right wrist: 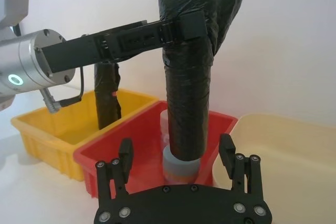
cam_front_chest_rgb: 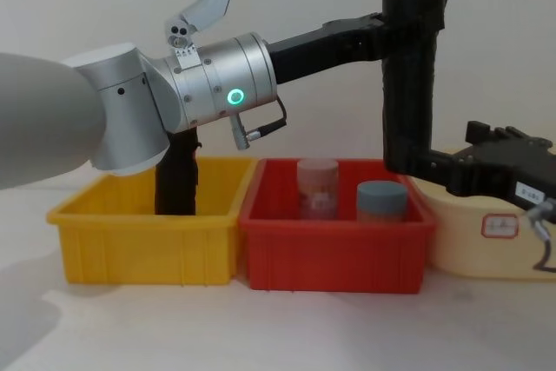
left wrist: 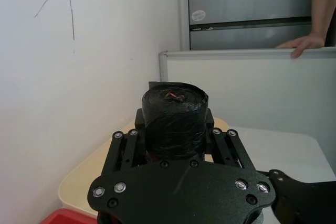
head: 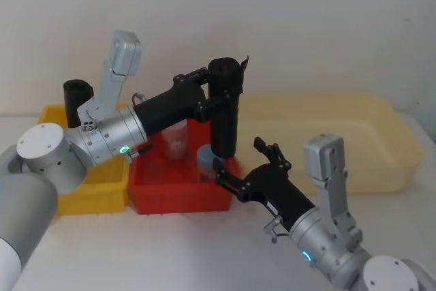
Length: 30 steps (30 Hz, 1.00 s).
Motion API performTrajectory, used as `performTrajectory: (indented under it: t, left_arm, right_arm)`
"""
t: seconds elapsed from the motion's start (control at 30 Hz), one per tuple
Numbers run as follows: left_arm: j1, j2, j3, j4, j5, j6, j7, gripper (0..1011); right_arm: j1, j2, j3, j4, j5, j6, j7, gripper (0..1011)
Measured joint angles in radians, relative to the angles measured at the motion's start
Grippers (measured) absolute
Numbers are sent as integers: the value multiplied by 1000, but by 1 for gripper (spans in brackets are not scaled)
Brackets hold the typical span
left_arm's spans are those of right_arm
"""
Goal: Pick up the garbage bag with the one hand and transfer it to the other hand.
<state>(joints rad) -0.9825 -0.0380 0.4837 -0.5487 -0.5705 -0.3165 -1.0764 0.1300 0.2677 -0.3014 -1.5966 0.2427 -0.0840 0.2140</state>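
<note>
Two jars (head: 176,140) in middle bin (head: 180,199), garbage bag (head: 223,110) above, second roll (head: 77,93) in left bin (head: 92,195)

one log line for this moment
phase: pre-handover | left end effector: shut on tall black cylindrical garbage bag roll, held above red bin | right end effector: open at roll's lower end
</note>
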Motion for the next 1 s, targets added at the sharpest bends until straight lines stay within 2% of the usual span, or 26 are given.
performTrajectory:
  t: [1.0]
  left_arm:
    - [0, 0, 0, 0, 0, 0, 0, 553]
  right_arm:
    - [131, -72, -25, 177, -113, -74, -21, 1001]
